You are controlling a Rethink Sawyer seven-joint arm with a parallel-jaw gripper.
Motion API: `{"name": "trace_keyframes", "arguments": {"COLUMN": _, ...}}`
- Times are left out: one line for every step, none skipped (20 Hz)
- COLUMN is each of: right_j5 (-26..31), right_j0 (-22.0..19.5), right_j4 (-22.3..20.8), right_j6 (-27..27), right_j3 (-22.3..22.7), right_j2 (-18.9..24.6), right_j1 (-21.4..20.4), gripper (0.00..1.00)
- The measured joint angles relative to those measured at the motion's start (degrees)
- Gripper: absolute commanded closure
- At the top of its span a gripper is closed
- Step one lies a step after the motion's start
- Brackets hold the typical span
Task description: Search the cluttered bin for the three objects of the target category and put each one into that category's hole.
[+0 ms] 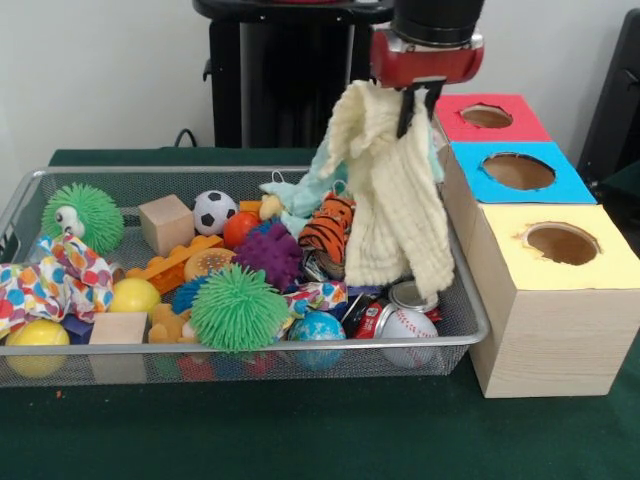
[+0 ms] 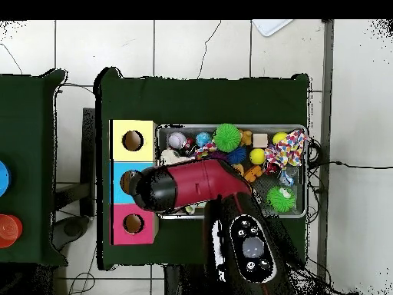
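Front view lets us see the pincer closed on a cream cloth, hanging above the bin's right end beside the boxes. Overhead, the arm hides part of this cloth.

Red and black arm reaching in from above, wrist vertical, gripper pointing straight down. Dark fingers pinched shut on a cream cloth, which hangs lifted below the gripper. Seen from overhead, red forearm stretched level, ending in a black wrist; black link with round buttons behind it.
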Motion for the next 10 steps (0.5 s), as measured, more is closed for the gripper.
{"name": "trace_keyframes", "arguments": {"right_j5": -0.05, "right_j0": -0.65, "right_j4": -0.39, "right_j6": 0.00, "right_j3": -0.01, "right_j2": -0.06, "right_j1": 0.25, "gripper": 1.00}}
{"name": "trace_keyframes", "arguments": {"right_j5": -0.07, "right_j0": -0.99, "right_j4": -0.58, "right_j6": 0.00, "right_j3": -0.01, "right_j2": -0.07, "right_j1": 0.37, "gripper": 1.00}}
{"name": "trace_keyframes", "arguments": {"right_j5": -0.07, "right_j0": -2.76, "right_j4": -1.54, "right_j6": 0.00, "right_j3": -0.03, "right_j2": -0.13, "right_j1": 0.96, "gripper": 1.00}}
{"name": "trace_keyframes", "arguments": {"right_j5": -0.07, "right_j0": -3.46, "right_j4": -1.88, "right_j6": 0.00, "right_j3": -0.07, "right_j2": -0.15, "right_j1": 1.22, "gripper": 1.00}}
{"name": "trace_keyframes", "arguments": {"right_j5": -0.07, "right_j0": -3.97, "right_j4": -2.13, "right_j6": 0.00, "right_j3": -0.10, "right_j2": -0.15, "right_j1": 1.41, "gripper": 1.00}}
{"name": "trace_keyframes", "arguments": {"right_j5": -0.07, "right_j0": -4.48, "right_j4": -2.39, "right_j6": 0.00, "right_j3": -0.14, "right_j2": -0.15, "right_j1": 1.61, "gripper": 1.00}}
{"name": "trace_keyframes", "arguments": {"right_j5": -0.07, "right_j0": -6.08, "right_j4": -3.33, "right_j6": 0.00, "right_j3": -0.27, "right_j2": -0.15, "right_j1": 2.14, "gripper": 1.00}}
{"name": "trace_keyframes", "arguments": {"right_j5": -0.07, "right_j0": -6.53, "right_j4": -3.66, "right_j6": 0.00, "right_j3": -0.34, "right_j2": -0.14, "right_j1": 2.28, "gripper": 1.00}}
{"name": "trace_keyframes", "arguments": {"right_j5": -0.07, "right_j0": -7.01, "right_j4": -4.08, "right_j6": 0.00, "right_j3": -0.44, "right_j2": -0.14, "right_j1": 2.48, "gripper": 1.00}}
{"name": "trace_keyframes", "arguments": {"right_j5": -0.07, "right_j0": -7.49, "right_j4": -4.50, "right_j6": 0.00, "right_j3": -0.55, "right_j2": -0.15, "right_j1": 2.67, "gripper": 1.00}}
